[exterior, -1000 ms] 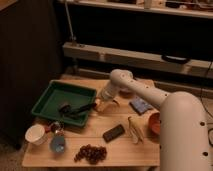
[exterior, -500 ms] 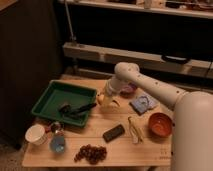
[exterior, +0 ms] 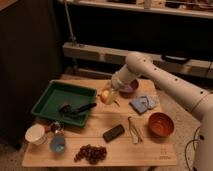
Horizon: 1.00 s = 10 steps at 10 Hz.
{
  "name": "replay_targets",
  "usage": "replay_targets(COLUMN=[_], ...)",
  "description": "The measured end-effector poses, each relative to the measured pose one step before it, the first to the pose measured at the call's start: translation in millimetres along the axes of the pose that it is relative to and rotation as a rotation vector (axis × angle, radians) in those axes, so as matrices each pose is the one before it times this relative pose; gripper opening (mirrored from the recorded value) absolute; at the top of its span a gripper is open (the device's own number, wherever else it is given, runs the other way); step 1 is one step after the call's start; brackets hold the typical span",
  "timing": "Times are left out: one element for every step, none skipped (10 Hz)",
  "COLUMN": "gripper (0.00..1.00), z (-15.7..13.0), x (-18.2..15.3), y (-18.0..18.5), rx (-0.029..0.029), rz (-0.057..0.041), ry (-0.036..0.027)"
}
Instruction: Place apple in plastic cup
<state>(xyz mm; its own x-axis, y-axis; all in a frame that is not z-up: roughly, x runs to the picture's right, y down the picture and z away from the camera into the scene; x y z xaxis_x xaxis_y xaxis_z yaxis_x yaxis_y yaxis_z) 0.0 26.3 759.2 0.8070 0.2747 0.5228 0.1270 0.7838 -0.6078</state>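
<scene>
The apple [exterior: 104, 96], yellow-orange with a red blush, sits between the fingers of my gripper [exterior: 106, 95], just off the right edge of the green tray [exterior: 50, 98] and above the table. The gripper is shut on the apple. The light-blue plastic cup [exterior: 57, 144] stands near the table's front left corner, well to the lower left of the gripper, beside a wider white cup [exterior: 36, 134].
A black utensil [exterior: 77, 108] lies in the green tray. Dark grapes [exterior: 91, 152] lie at the front edge. There are also a black block [exterior: 113, 132], a red-orange bowl [exterior: 161, 124], a blue cloth [exterior: 143, 103] and a dark bowl [exterior: 129, 89].
The arm's bulk has swung out of the right foreground, uncovering the red-orange bowl. The gripper with the apple stays by the tray's right edge, much higher.
</scene>
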Motion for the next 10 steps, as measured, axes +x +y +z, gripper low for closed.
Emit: replay_targets(gripper=[0.00, 0.00, 0.00, 0.00, 0.00, 0.00, 0.00, 0.00, 0.00, 0.00], z=[4.83, 15.21, 15.10, 16.22, 18.14, 22.37, 17.71, 12.22, 14.95, 6.78], x=[-5.09, -13.06, -11.55, -14.22, -15.78, -22.66, -19.24, -14.61, -20.21, -16.48], y=[6.77, 10.13, 7.82, 11.49, 11.63, 8.70, 4.60, 3.10, 3.34, -1.93], rx=[-0.03704, -0.05193, -0.03653, -0.04310, -0.04797, -0.05421, -0.04288, -0.03069, -0.04268, -0.01896], rz=[-0.02608, -0.05080, -0.03877, -0.04751, -0.05431, -0.06896, -0.05631, -0.04305, -0.05927, -0.04878], ry=[-0.00953, -0.00932, -0.00503, -0.00734, -0.01781, -0.02209, -0.01427, -0.00672, -0.00151, 0.00516])
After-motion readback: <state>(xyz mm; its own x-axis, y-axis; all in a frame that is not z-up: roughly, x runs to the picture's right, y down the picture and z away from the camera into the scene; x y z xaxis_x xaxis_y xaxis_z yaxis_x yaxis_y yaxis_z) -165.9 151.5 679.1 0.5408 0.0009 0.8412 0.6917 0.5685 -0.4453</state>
